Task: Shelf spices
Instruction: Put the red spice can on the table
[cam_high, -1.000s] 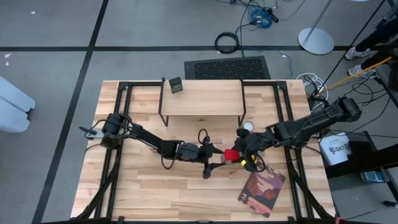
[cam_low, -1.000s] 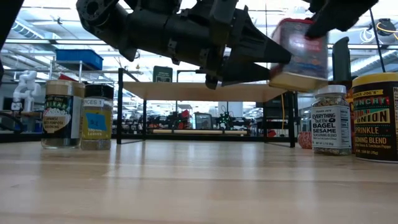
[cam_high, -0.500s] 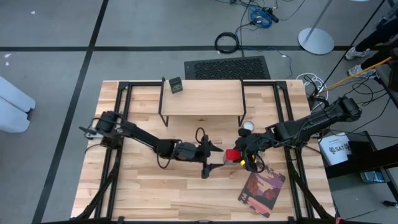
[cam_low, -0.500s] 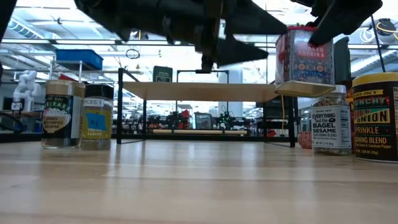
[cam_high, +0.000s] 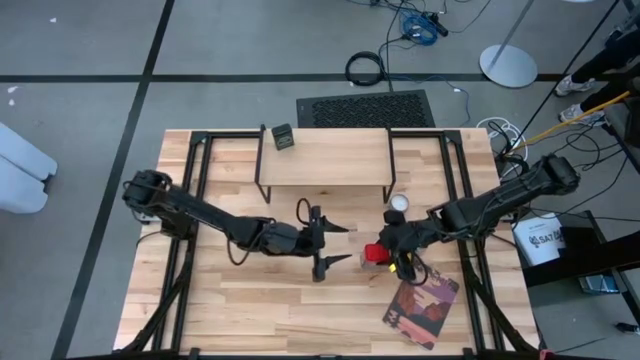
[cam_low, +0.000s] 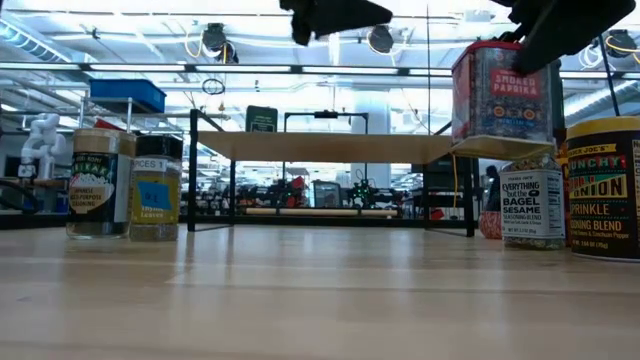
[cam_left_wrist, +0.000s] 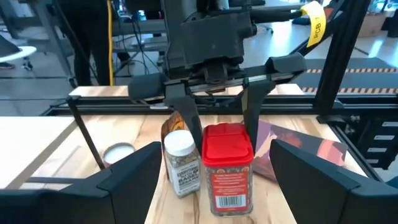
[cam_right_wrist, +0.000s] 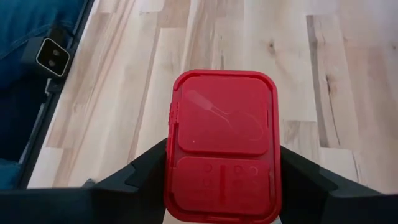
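My right gripper (cam_high: 385, 252) is shut on a red-lidded paprika tin (cam_low: 497, 92), held in the air in front of the shelf (cam_high: 325, 157), right of the table's middle. My left gripper (cam_high: 338, 244) stands open to the tin's left, apart from it and raised. The left wrist view shows the tin (cam_left_wrist: 227, 168) between my right fingers. One dark-topped spice (cam_high: 284, 137) stands on the shelf's plank top. Two jars (cam_low: 100, 182) (cam_low: 157, 187) stand on the table at the left of the low view. A bagel-seasoning jar (cam_low: 533, 205) and a yellow-lidded onion jar (cam_low: 603, 185) stand at its right. My right gripper pinches the tin between its two fingers (cam_left_wrist: 250, 115), one on each of two opposite sides just under the red lid (cam_right_wrist: 222, 146). The fingers slant down from the table's right. The tin hangs upright, lifted clear of the table, its base (cam_low: 490, 146) about level with the shelf's top.
A white-topped jar (cam_high: 400, 203) stands by the shelf's right front leg. A reddish picture-covered book (cam_high: 422, 308) lies near the table's front right. Black frame rails (cam_high: 190, 250) run along both sides of the table.
My left gripper has drawn back from the tin toward the table's left and gone up, out of the low view's middle. The tin has stayed in my right gripper, about where it was.
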